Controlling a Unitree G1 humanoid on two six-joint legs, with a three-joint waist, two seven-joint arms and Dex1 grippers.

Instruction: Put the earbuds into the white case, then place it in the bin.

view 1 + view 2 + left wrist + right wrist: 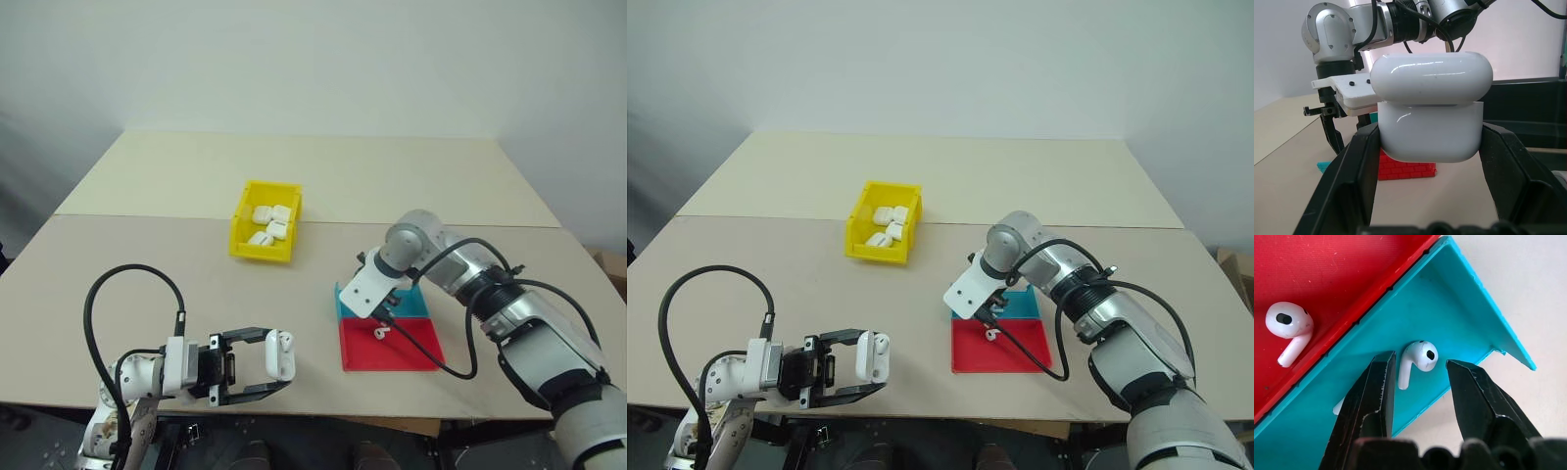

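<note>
Left gripper (pixel 277 370) jaws clamped on white case (pixel 1431 107) with lid ajar, right gripper (pixel 1418 377) jaws partly open astride an earbud (pixel 1418 360) in blue tray (pixel 1327 416), second earbud (pixel 1288 328) in red tray (pixel 397 354), yellow bin (pixel 247 243) farther back on tabletop (pixel 147 196).

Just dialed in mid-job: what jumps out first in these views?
The left tool holds a white case, lid ajar, at the table's near edge. The right tool is open, pointing down over an earbud in the blue tray; another earbud lies in the red tray. Farther back, a yellow bin already holds several cases.
</note>
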